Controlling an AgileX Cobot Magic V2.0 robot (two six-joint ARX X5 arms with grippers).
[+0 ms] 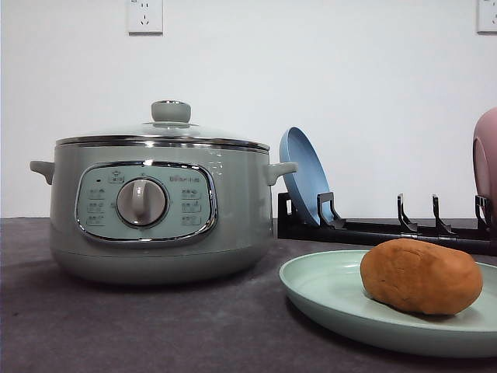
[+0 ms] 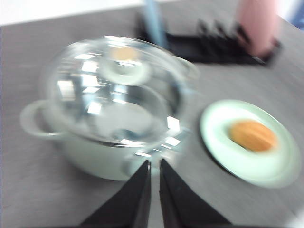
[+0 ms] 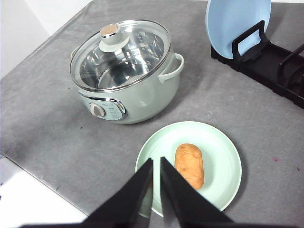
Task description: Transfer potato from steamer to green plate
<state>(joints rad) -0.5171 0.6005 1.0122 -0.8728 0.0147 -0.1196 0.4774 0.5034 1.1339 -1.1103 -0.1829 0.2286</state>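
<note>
Potato (image 3: 189, 166): lying on green plate (image 3: 223, 142), steamer (image 3: 137, 102) lidded; both grippers closed, empty; risk: right gripper (image 3: 156, 190), overhead, nudging it off

Left gripper (image 2: 155, 183) — black tapered fingers nearly together, just a thin slit between them, nothing held; its wrist view is motion-blurred. Right gripper (image 3: 156, 183) — same pose, dark fingers drawn in to a narrow gap, empty, raised high and looking down over the table.
</note>
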